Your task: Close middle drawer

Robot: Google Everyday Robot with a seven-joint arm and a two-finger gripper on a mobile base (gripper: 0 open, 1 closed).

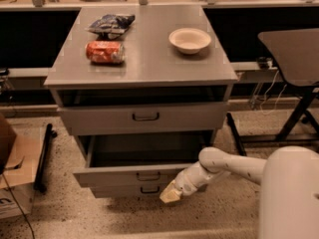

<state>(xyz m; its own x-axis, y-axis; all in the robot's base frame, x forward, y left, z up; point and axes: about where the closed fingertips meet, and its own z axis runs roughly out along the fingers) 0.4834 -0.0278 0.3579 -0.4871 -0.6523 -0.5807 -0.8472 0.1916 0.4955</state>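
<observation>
One gripper (170, 194) by open middle drawer (114, 176)

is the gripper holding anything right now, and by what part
Nothing visibly held: the gripper is low by the middle drawer front, right of its handle.

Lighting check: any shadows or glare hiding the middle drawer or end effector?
Camera view: warm, dim light; middle drawer interior shadowed, front evenly lit; end effector pale and well lit at the drawer front's right end; no harsh glare on the cabinet top.
</observation>
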